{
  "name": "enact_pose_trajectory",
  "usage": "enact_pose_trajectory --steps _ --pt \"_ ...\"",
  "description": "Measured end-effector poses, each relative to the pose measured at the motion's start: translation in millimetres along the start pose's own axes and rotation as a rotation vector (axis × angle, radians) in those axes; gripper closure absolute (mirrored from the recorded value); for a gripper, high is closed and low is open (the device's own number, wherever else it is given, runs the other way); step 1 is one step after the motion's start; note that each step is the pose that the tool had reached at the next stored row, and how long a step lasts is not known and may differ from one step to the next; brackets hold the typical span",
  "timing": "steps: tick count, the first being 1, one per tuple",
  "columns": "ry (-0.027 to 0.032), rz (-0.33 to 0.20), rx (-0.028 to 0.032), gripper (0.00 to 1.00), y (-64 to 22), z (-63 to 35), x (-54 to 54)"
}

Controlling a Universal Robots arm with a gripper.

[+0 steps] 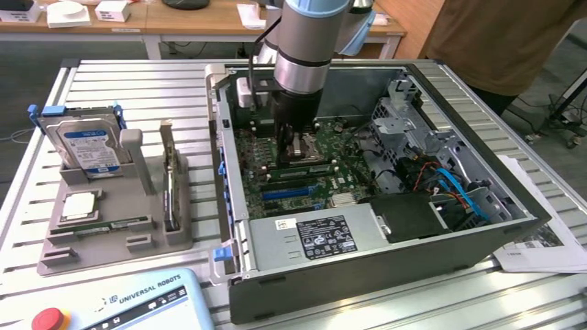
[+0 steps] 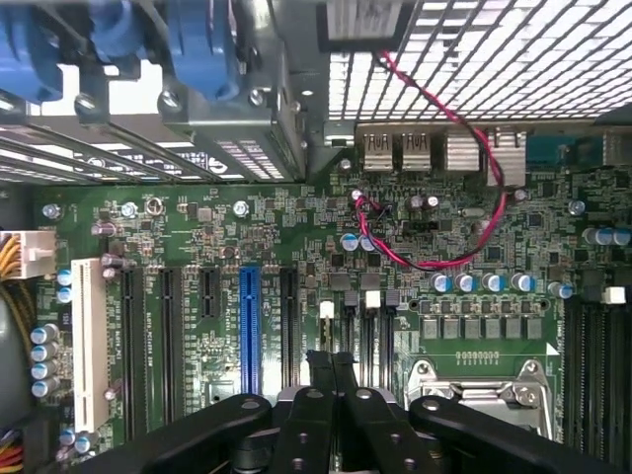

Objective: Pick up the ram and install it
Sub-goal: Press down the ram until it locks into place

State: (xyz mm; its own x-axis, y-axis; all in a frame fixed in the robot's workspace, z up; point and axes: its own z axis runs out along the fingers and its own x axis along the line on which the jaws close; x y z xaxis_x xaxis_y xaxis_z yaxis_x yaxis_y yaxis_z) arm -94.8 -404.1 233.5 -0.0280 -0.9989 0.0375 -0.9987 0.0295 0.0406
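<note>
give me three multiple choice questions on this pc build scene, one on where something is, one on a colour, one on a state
1. Where is the hard drive?
A. upright in the grey holder outside the computer case
B. inside the case
C. in the gripper

2. What colour is the long expansion slot among the black ones in the wrist view?
A. red
B. blue
C. yellow

3. How is the gripper?
A. open wide, over the holder
B. shut on the hard drive
C. shut, empty, over the motherboard

Answers:
1 A: its blue-white label stands in the holder, on the exterior view's left of the case.
2 B: one slot is bright blue between black slots.
3 C: the fingertips meet with nothing between them, above the green board.
</note>
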Motion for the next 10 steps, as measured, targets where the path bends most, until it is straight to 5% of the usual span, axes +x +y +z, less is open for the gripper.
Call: enact_pose_trajectory --steps 10 --pt "0.0002 0.0 -0.0001 0.89 0.3 -8.1 0.3"
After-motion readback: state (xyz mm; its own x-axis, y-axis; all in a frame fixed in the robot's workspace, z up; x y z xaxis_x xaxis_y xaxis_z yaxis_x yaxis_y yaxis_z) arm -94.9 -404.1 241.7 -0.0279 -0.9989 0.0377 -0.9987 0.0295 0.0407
